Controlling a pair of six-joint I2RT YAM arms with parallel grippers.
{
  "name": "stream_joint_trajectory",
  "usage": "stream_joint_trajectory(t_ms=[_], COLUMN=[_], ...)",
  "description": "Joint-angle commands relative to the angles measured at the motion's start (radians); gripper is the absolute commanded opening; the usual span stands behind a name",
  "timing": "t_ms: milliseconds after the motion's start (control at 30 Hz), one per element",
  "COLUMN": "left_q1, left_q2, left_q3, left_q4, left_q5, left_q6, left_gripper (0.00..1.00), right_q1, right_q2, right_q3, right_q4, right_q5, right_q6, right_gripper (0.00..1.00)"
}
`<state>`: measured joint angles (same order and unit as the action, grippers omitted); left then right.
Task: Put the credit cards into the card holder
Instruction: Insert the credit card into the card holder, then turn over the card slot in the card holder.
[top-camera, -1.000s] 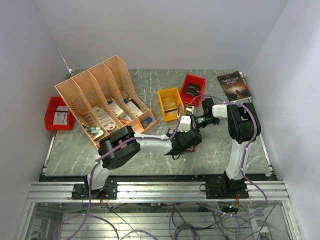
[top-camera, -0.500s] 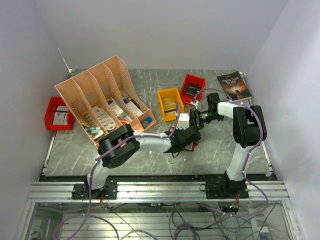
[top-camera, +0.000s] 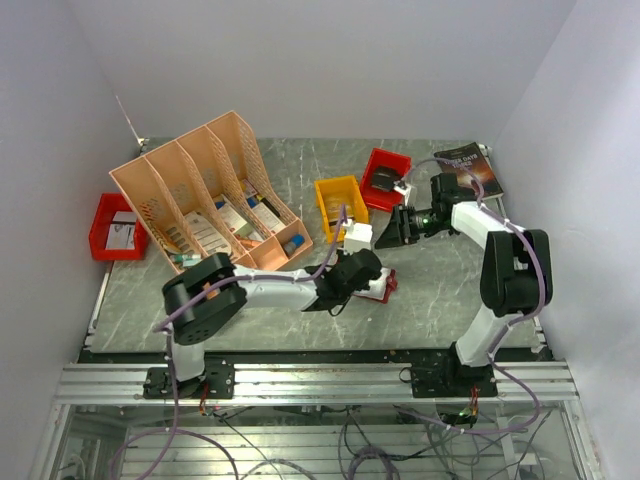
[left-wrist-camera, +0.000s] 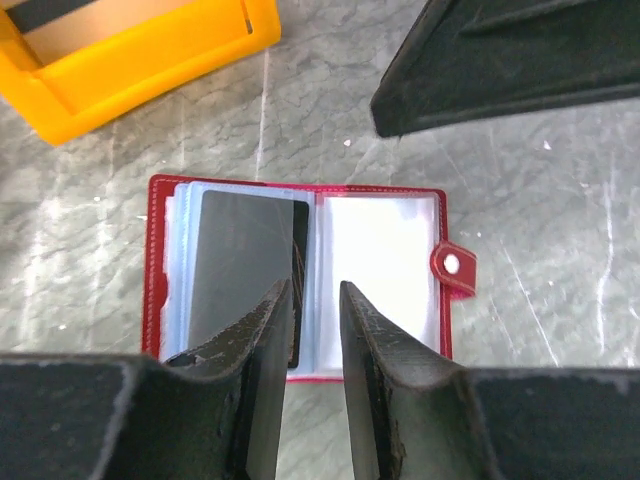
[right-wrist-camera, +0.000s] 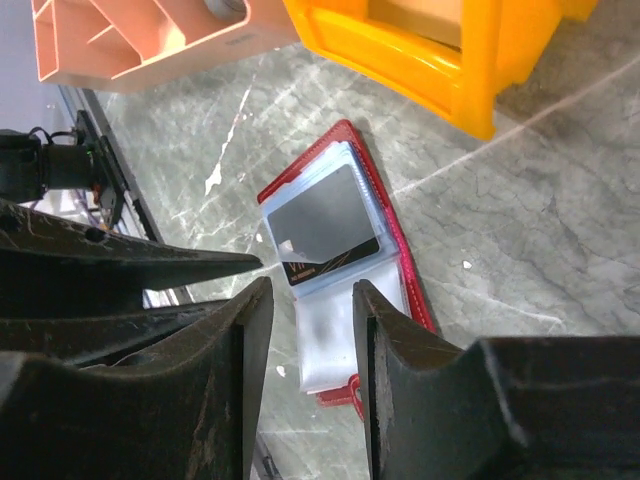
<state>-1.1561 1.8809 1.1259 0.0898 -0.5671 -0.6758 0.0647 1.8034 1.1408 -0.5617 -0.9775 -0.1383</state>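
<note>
Card holder (top-camera: 382, 288) lay open flat on the surface (top-camera: 440, 295), near the middle, at about 5 o'clock from the yellow bin (right-wrist-camera: 430, 75). Snap tab stuck out on one side. One dark card (left-wrist-camera: 245, 265) sat in a clear pocket on one page, and the facing page looked blank. So at least one card was in.

Left tool (left-wrist-camera: 315, 292) hung right over the holder's spine, jaws a narrow gap apart, nothing between them. Right tool (right-wrist-camera: 312, 290) sat off at 1 o'clock from the holder, raised, jaws also parted a little, also empty. Neither touched the holder as far as I could see.

Step in hand, my read: between cards, one seated and the next not yet fetched. Something flat lay in the yellow bin, and it looked about the size of a card.

Next move would need one tool to find and pinch a loose card by its edge while the other pinned the holder so the pocket stayed open. Thin card on flat stone is hard to lift.
</note>
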Motion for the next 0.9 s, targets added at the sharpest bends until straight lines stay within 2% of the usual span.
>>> stream_joint_trajectory(t_ms=[0, 233, 267, 333, 367, 400, 500, 533, 567, 667, 867], left_q1=[0.015, 0.109, 0.126, 0.157, 0.174, 0.190, 0.221, 0.225, 0.228, 0.229, 0.229], left_q2=[-0.125, -0.284, -0.294, -0.307, -0.307, -0.306, -0.286, -0.272, -0.257, -0.200, -0.117], left_q3=[-0.104, -0.302, -0.312, -0.327, -0.333, -0.336, -0.336, -0.331, -0.321, -0.281, -0.251], left_q4=[0.136, 0.197, 0.193, 0.175, 0.167, 0.162, 0.148, 0.139, 0.128, 0.082, 0.068], left_q5=[0.058, 0.189, 0.207, 0.232, 0.245, 0.261, 0.300, 0.302, 0.303, 0.302, 0.328], left_q6=[0.110, 0.078, 0.073, 0.065, 0.061, 0.055, 0.049, 0.049, 0.052, 0.065, 0.063], left_gripper=[0.37, 0.37, 0.37, 0.37, 0.37, 0.37, 0.35, 0.34, 0.29, 0.23, 0.22], right_q1=[-0.011, -0.007, -0.005, 0.001, 0.004, 0.012, 0.047, 0.057, 0.064, 0.097, 0.181], right_q2=[-0.125, -0.365, -0.388, -0.423, -0.435, -0.442, -0.436, -0.433, -0.434, -0.450, -0.456], right_q3=[-0.048, -0.215, -0.240, -0.278, -0.286, -0.288, -0.257, -0.256, -0.265, -0.314, -0.360], right_q4=[0.076, 0.310, 0.333, 0.341, 0.305, 0.234, -0.103, -0.190, -0.213, -0.102, 0.055], right_q5=[0.024, 0.009, -0.005, -0.060, -0.098, -0.129, -0.165, -0.157, -0.142, -0.064, 0.087], right_q6=[-0.040, -0.070, -0.094, -0.188, -0.287, -0.414, -0.998, -1.143, -1.214, -1.156, -1.000], right_gripper=[0.37, 0.28, 0.25, 0.07, 0.00, 0.00, 0.00, 0.00, 0.00, 0.00, 0.00])
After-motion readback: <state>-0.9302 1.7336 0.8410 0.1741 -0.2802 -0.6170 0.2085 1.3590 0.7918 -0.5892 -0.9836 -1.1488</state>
